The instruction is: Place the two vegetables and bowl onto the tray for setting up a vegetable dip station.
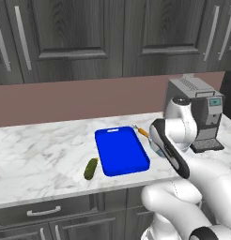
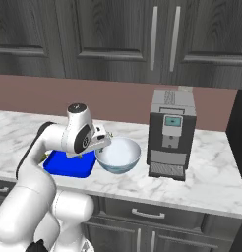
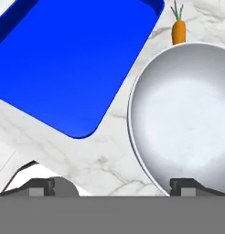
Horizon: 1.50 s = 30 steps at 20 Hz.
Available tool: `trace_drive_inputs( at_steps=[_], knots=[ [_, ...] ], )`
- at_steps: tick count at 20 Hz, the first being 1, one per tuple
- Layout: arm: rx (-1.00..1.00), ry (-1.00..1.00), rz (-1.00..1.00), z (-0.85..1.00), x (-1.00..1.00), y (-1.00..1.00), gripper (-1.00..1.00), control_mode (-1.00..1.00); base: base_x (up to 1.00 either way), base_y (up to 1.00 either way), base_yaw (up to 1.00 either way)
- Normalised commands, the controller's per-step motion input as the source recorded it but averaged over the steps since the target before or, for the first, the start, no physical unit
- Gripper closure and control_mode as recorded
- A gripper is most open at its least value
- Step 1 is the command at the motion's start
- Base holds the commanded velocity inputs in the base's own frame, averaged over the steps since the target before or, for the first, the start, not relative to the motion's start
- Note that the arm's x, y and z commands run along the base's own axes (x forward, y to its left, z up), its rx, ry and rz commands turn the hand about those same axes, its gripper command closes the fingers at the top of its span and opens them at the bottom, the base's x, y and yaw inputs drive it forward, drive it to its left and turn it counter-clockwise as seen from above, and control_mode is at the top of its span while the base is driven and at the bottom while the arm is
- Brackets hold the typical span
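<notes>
The bright blue tray (image 1: 121, 151) (image 2: 69, 166) (image 3: 73, 59) lies flat on the marble counter with nothing on it. To its right stands the pale blue bowl (image 2: 119, 155) (image 3: 187, 119), upright and whitish inside. The orange carrot (image 1: 142, 131) (image 3: 179, 31) lies just behind the bowl, near the tray's far right corner. Left of the tray's near end rests the dark green cucumber (image 1: 91, 168). My gripper (image 3: 113, 186) hangs open just above the bowl's near-left rim, one fingertip (image 3: 41, 186) over bare counter, the other over the bowl. Nothing is held.
A grey coffee machine (image 1: 202, 117) (image 2: 169, 135) stands on the counter right of the bowl. Dark wall cabinets hang behind. The counter's front edge (image 1: 65, 199) runs close to the tray and cucumber. Drawers sit below it.
</notes>
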Motion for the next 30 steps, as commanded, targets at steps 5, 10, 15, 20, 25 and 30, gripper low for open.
trace_drive_inputs(
  at_steps=[5,10,15,20,25,30],
  knots=[
    [-0.01,0.07,0.0,-0.23,0.24,-0.12,-1.0,-1.0,0.0,0.0,0.0],
    [-0.02,0.03,0.0,-0.23,0.2,-0.06,-1.0,-1.0,0.0,0.0,0.0],
    [-0.01,0.0,0.0,-0.22,0.21,-0.03,-1.0,-1.0,0.0,0.0,0.0],
    [0.0,0.0,0.0,-0.23,0.19,-0.05,-1.0,-1.0,0.0,0.0,0.0],
    [0.0,0.0,0.0,-0.24,0.16,-0.02,-1.0,-1.0,0.0,0.0,0.0],
    [0.0,0.0,0.0,-0.14,0.12,0.0,-1.0,-1.0,0.0,0.0,0.0]
  ],
)
